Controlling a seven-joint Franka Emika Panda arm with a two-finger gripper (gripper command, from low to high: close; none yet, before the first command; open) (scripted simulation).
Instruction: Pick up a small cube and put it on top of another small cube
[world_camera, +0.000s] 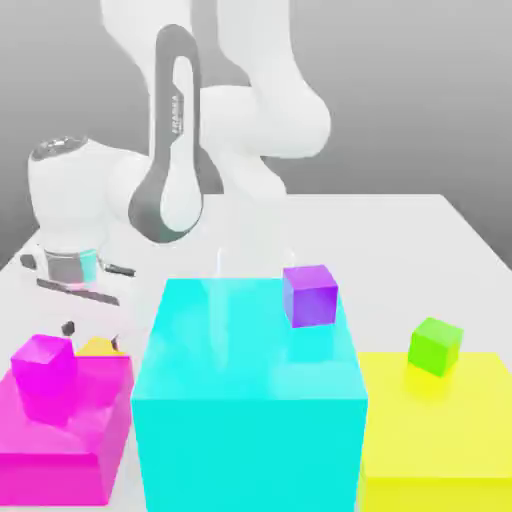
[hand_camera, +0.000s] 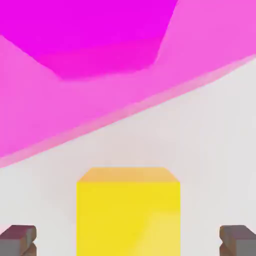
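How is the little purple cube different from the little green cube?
The purple cube sits on the big cyan block; the green cube sits on the big yellow block. Purple is farther toward the exterior view's left. Both look about the same small size and are cubes.

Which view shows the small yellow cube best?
The hand view: the small yellow cube sits large on the table, between the open gripper's fingertips. In the exterior view only a sliver shows behind the magenta blocks.
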